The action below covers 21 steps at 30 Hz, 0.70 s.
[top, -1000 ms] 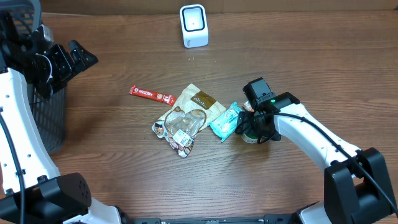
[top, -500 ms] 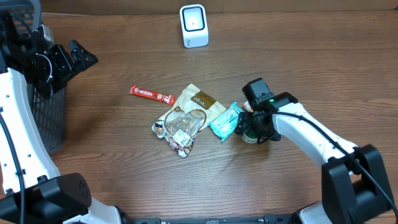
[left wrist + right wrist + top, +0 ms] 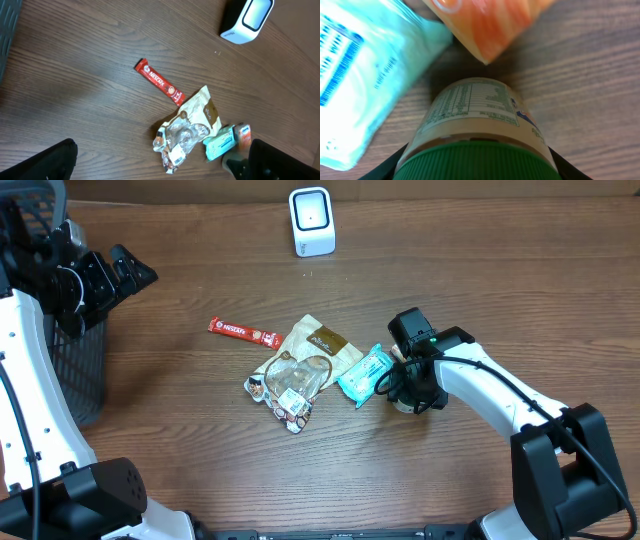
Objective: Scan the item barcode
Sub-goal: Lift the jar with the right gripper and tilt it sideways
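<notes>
Jar [image 3: 475, 112] with green lid sits centre-right on the surface [image 3: 200, 440], your right end effector [image 3: 406, 387] straddling it for carrying to the scanner [image 3: 311, 220], grip unclear; left end effector [image 3: 130, 272] open.

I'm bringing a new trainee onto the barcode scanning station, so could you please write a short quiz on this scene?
1. True or false: the white scanner stands apart from the teal packet.
2. Which thing lies between the jaws of the right gripper?
A. the white scanner
B. the green-lidded jar
C. the teal packet
3. Fill in: the jaws of the left gripper stand ____, with nothing between them.

Key: 1 true; 2 B; 3 open.
</notes>
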Tool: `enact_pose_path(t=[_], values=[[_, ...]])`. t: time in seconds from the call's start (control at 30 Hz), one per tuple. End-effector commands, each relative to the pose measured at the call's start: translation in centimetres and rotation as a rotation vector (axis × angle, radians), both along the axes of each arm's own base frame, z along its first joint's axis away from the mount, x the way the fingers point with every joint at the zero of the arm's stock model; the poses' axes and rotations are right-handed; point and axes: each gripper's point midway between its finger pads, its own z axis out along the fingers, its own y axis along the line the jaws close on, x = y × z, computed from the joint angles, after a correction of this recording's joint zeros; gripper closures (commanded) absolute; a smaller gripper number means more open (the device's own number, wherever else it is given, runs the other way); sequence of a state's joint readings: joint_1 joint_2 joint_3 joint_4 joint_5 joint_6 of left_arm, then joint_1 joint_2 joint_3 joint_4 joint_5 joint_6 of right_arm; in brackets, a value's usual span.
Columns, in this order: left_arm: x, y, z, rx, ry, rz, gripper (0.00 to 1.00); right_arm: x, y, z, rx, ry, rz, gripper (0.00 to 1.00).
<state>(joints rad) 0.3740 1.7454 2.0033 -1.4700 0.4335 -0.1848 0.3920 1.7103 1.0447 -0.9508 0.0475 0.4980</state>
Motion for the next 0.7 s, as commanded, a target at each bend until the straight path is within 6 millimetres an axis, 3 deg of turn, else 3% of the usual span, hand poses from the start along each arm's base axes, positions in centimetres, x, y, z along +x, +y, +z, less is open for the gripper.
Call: enact_pose_path(t=[0.0,0.1,0.27,0.5,0.67], values=[[0.1,-0.1,-0.3,-0.006,0.009,0.001,0.0,0.8,0.3,2.3,0.068,-0.022,-0.052,0.76],[0.1,-0.1,-0.3,-0.006,0.009,0.001,0.0,1.4,1.4,4.9,0.187,-0.041,-0.085,0.77],[0.1,-0.1,-0.3,-0.006,0.009,0.001,0.0,1.3,4.4,8.5,0.492,-0.009,-0.177,0.96],[0.1,-0.1,-0.3,-0.006,0.008,0.001,0.0,-1.6,6.5,10.0,0.63,0.28,-0.579,0.96],[0.1,-0.1,-0.3,-0.006,0.008,0.001,0.0,-2.6,8.3,11.7,0.746,0.404,-0.626,0.96]])
